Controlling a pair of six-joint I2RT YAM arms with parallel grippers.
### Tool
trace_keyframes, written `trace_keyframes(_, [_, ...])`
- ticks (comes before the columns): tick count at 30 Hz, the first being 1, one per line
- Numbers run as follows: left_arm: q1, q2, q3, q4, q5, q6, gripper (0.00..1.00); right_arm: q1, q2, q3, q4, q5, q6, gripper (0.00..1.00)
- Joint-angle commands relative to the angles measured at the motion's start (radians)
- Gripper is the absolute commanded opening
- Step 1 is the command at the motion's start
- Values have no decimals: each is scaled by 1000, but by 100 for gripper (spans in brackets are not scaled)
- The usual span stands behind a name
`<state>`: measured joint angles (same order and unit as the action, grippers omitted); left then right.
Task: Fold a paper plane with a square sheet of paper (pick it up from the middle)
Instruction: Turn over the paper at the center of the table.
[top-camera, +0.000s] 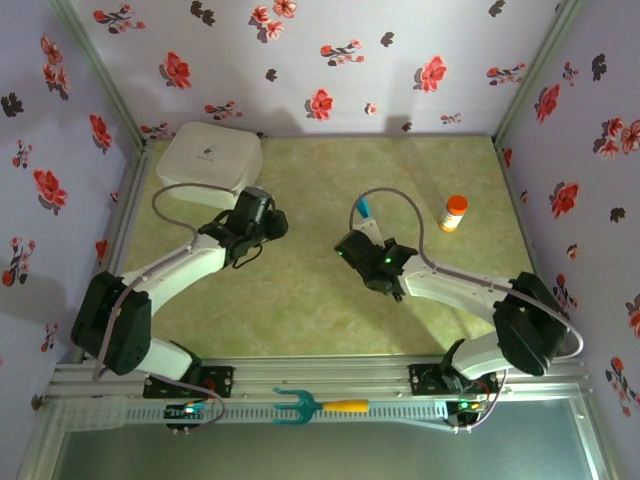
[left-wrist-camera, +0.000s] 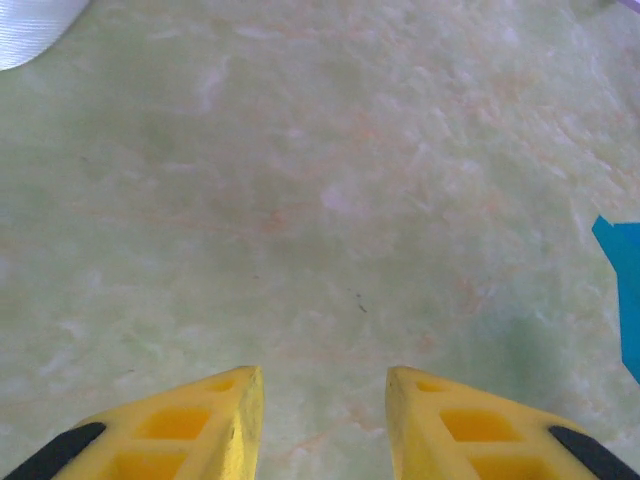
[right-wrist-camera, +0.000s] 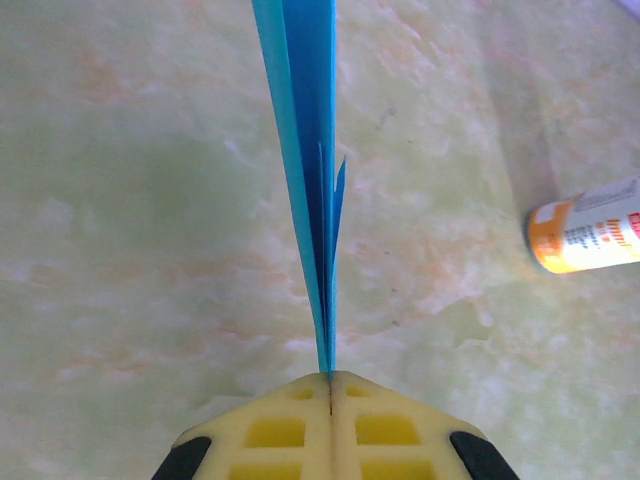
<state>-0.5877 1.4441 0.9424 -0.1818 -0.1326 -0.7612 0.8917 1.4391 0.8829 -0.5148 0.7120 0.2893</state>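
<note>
Now the right claw (right-wrist-camera: 330, 376) is clamped on the folded paper plane (right-wrist-camera: 305, 150), edge-on straight ahead of its tips; the left claw (left-wrist-camera: 322, 374), parted and empty, should pinch the layers squarely.

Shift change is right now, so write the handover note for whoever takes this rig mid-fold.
Left gripper: open, empty, over bare table.
Right gripper: shut on one end of the folded paper. The orange bottle lies nearby, not touching it.
Done: sheet picked up and folded into a paper plane.
Left: the paper shows edge-on, so wing folds cannot be judged. Probably check the shape, finish any folds, then set it down.
</note>
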Motion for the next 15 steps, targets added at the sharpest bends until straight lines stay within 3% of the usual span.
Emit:
trace_keyframes(1, [12,-34,-19,22,-42,-27,38,34,68,47,-54,112,-27,1])
trace_keyframes(9, [28,-55,-39,23,-47,-32,37,123,237,132,-71,-18,-57,4])
trace_keyframes(15, [34,-73,-60,33,-56,-44,36,129,218,116,-2,-199,-45,7])
